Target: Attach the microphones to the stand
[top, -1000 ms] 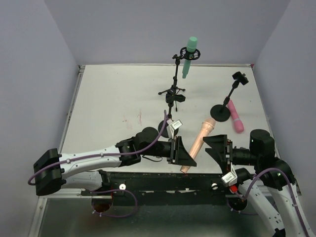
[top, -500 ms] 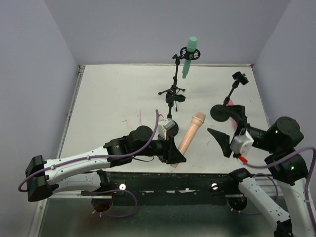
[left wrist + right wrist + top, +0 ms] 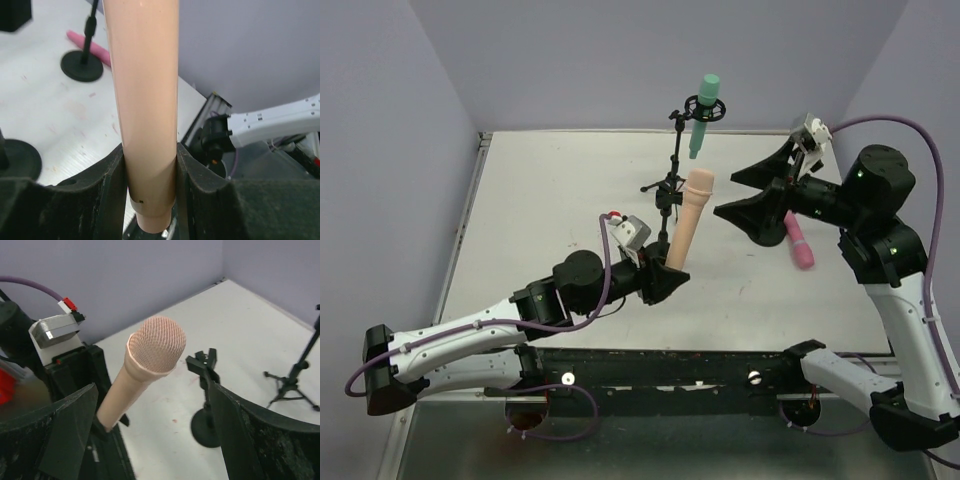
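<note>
The left gripper (image 3: 665,280) squeezes the peach microphone (image 3: 688,215). Its top sits just in front of the right gripper (image 3: 728,194), which is wide apart.

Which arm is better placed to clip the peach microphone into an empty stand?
Left: its hand is shut on the peach microphone beside an empty stand; the right hand is open, holding nothing.

Top camera — high, near side, looking down on table (image 3: 540,190). Wrist cameras — close, seemingly facing each other; all share peach microphone (image 3: 686,222).
</note>
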